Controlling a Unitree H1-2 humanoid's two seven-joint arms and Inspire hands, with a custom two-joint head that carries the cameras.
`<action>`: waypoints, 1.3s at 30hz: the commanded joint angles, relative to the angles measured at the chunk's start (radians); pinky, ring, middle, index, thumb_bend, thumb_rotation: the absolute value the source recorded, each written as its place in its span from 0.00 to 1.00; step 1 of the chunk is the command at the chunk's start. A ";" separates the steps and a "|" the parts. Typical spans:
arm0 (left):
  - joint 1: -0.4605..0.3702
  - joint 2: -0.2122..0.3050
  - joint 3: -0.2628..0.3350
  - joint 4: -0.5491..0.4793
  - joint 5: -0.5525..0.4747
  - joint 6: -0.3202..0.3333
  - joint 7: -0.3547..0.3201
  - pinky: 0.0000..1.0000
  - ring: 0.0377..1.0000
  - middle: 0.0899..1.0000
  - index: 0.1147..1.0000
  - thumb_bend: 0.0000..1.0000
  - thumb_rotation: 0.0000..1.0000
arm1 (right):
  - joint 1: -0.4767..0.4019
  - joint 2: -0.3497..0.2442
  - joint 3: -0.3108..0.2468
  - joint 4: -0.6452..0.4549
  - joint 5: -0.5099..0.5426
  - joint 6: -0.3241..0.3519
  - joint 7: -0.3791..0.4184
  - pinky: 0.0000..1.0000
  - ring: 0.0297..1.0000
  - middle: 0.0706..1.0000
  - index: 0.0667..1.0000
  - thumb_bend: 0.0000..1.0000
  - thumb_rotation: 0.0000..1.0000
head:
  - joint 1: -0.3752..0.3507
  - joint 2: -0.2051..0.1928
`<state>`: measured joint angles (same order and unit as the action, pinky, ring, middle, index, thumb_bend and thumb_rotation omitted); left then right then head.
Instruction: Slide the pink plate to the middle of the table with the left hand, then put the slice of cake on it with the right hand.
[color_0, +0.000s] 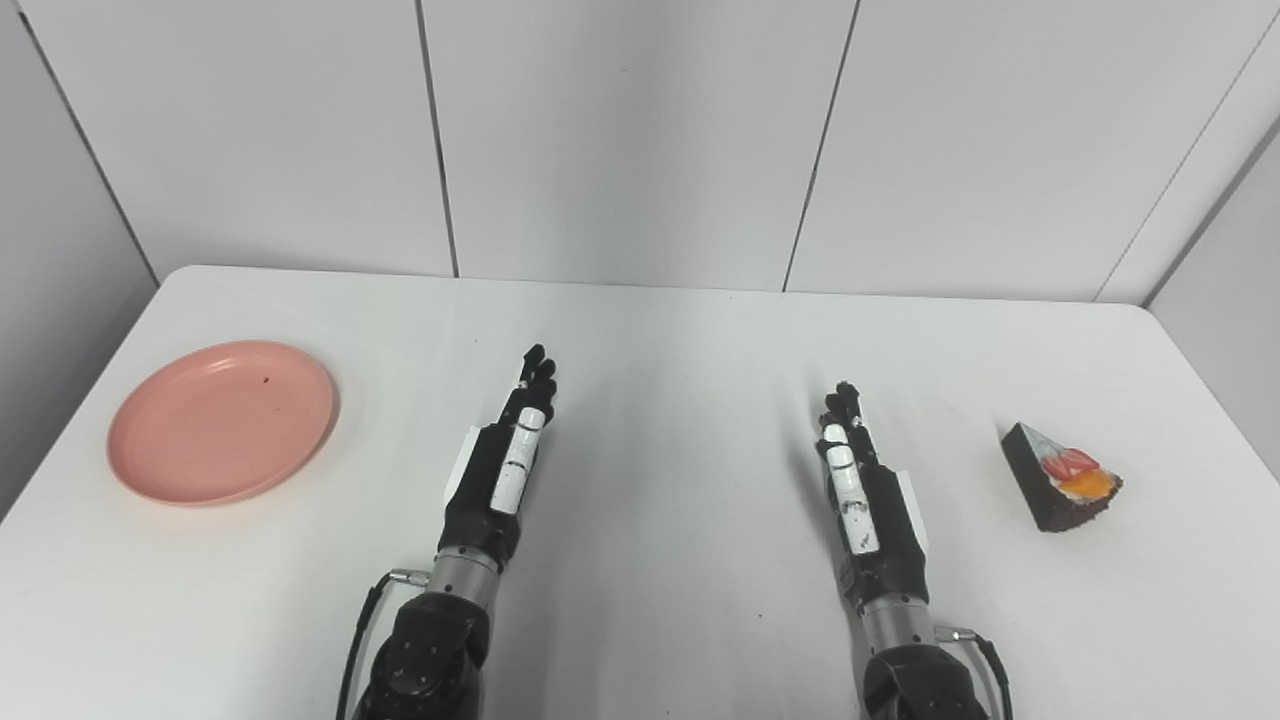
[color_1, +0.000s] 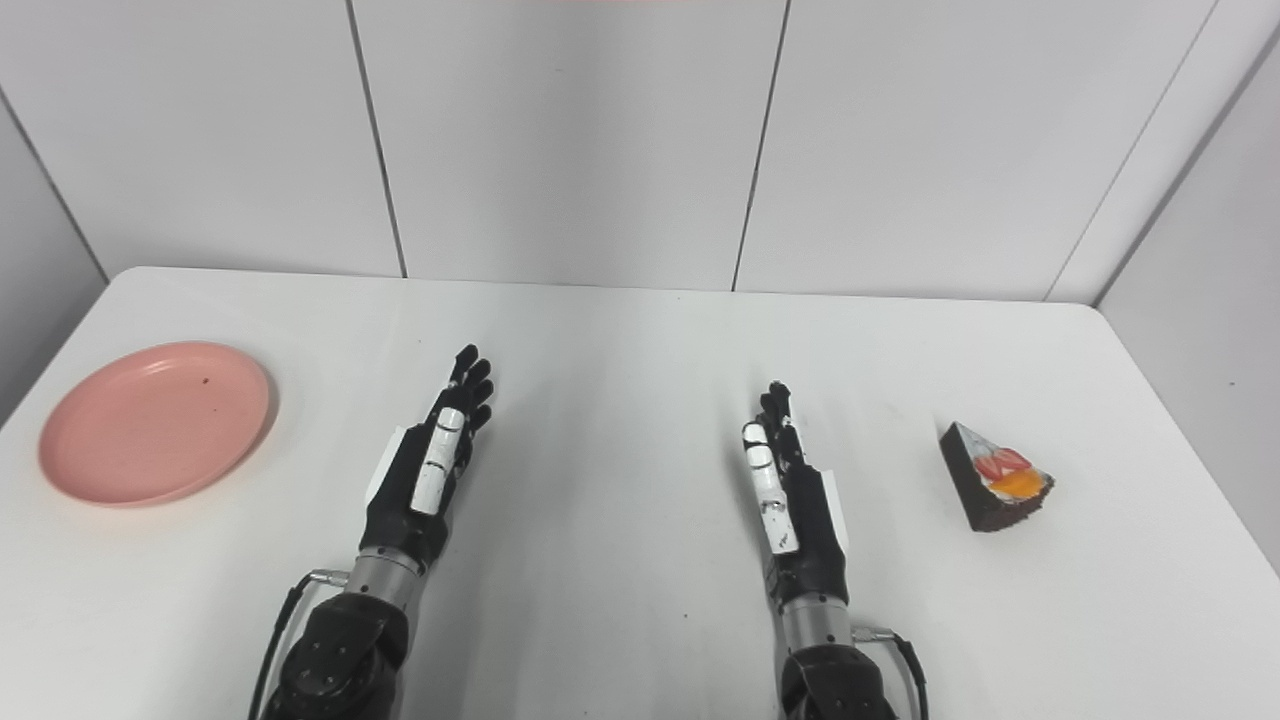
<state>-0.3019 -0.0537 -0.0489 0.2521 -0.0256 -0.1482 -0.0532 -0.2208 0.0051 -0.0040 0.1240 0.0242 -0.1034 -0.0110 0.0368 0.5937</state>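
With the pink plate (color_0: 222, 421) at the table's (color_0: 660, 340) far left and the slice of cake (color_0: 1062, 477) far right, my left hand (color_0: 505, 460) and right hand (color_0: 860, 485) hover empty, fingers extended, so step one pends: reach left to the plate rim.

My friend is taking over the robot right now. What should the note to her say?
Left hand: open, holding nothing, near the table's middle.
Right hand: open, holding nothing too.
Pink plate: empty, at the table's left side, apart from the left hand.
Slice of cake: on the table at the right, untouched.
Done: nothing yet.
Left: slide the plate to the middle with the left hand, then put the cake on it with the right.
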 joint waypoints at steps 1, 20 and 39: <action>0.046 0.003 -0.001 0.029 -0.001 -0.012 -0.003 1.00 1.00 1.00 1.00 0.68 1.00 | -0.019 -0.001 -0.004 -0.024 0.005 -0.017 0.004 1.00 1.00 0.98 1.00 0.57 0.91 | 0.001 -0.001; 0.043 0.003 -0.001 0.036 0.006 -0.018 0.002 1.00 1.00 1.00 1.00 0.68 1.00 | -0.019 0.002 -0.004 -0.028 0.002 -0.012 0.000 1.00 1.00 0.98 1.00 0.55 0.90 | 0.000 -0.002; 0.044 0.000 0.002 0.032 -0.003 -0.010 0.000 1.00 1.00 1.00 1.00 0.66 1.00 | -0.021 0.002 -0.006 -0.023 0.002 -0.013 -0.002 1.00 0.99 0.98 1.00 0.56 0.89 | -0.001 -0.002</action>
<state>-0.3018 -0.0538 -0.0483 0.2521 -0.0256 -0.1480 -0.0527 -0.2209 0.0057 -0.0058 0.1238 0.0248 -0.1033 -0.0119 0.0353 0.5921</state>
